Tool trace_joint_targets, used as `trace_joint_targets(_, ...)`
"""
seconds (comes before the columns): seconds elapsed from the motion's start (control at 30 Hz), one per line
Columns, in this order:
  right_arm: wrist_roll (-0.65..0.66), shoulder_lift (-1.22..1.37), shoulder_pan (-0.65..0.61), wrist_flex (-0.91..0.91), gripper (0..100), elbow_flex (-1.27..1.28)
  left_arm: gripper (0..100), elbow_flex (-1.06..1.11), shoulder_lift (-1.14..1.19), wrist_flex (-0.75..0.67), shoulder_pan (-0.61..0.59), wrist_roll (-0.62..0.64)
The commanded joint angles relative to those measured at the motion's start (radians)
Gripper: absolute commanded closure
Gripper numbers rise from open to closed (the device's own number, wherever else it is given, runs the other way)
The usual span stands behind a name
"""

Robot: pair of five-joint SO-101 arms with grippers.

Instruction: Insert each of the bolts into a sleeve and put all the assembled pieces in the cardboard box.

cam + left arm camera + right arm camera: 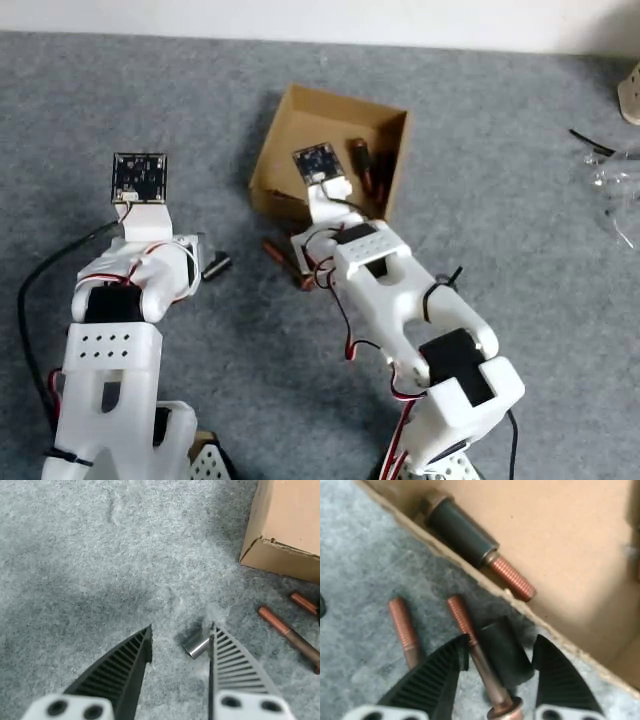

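The right pincer [502, 641] is hanging released over a bolt [470, 635] and a sleeve [506, 655] on the surface [520, 200], just near of the box [570, 550]; it should be closing squarely on one alone. The left pincer [181, 626], also released, is flanking a second sleeve [196, 643]. I am counting two loose bolts, two loose sleeves and three assembled pieces [462, 532] boxed.

You have a grey felt-like mat [520, 300] covering the table, a pale wall strip [400, 18] behind it, and clear plastic [612, 180] near one edge.

The right arm [375, 265] partly hides what look like bolts [279, 253].
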Motion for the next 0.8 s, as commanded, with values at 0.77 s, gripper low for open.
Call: trace_joint_targets(0.77, -0.003, -0.085, 0.024, 0.074, 81.1, -0.008, 82, -0.002, -0.019, -0.02, -0.007, 0.003)
